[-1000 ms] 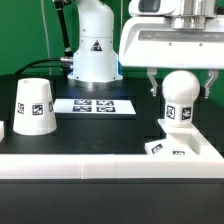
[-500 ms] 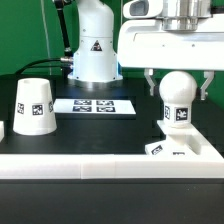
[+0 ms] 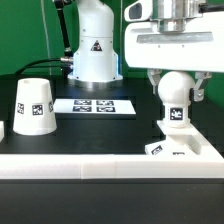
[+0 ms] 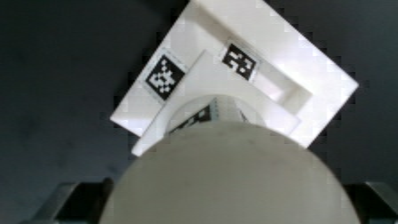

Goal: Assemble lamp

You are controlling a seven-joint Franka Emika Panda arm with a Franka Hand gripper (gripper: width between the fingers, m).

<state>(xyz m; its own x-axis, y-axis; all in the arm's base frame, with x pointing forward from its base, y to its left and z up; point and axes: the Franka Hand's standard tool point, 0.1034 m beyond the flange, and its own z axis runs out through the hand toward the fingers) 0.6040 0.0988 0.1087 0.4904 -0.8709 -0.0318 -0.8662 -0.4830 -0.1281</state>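
Note:
The white round-headed bulb (image 3: 176, 97) stands upright on the low square base (image 3: 190, 148) at the exterior view's right. My gripper (image 3: 177, 88) is directly above it, one finger on each side of the bulb's head, and appears shut on it. In the wrist view the bulb (image 4: 222, 165) fills the space between the two dark fingers (image 4: 80, 200), with the tagged base (image 4: 267, 70) beyond it. My gripper (image 4: 222, 205) is centred on the bulb's head. The tapered shade (image 3: 33, 107) stands mouth down, alone, at the exterior view's left.
The marker board (image 3: 95, 105) lies flat between the shade and the bulb. A white rail-like border wall (image 3: 70, 165) runs along the near edge. The arm's white pedestal (image 3: 93, 45) stands behind the marker board.
My gripper has turned and shifted a little toward the exterior view's left. Its fingers now look closer to the bulb's head, and the bulb has shifted slightly the same way.

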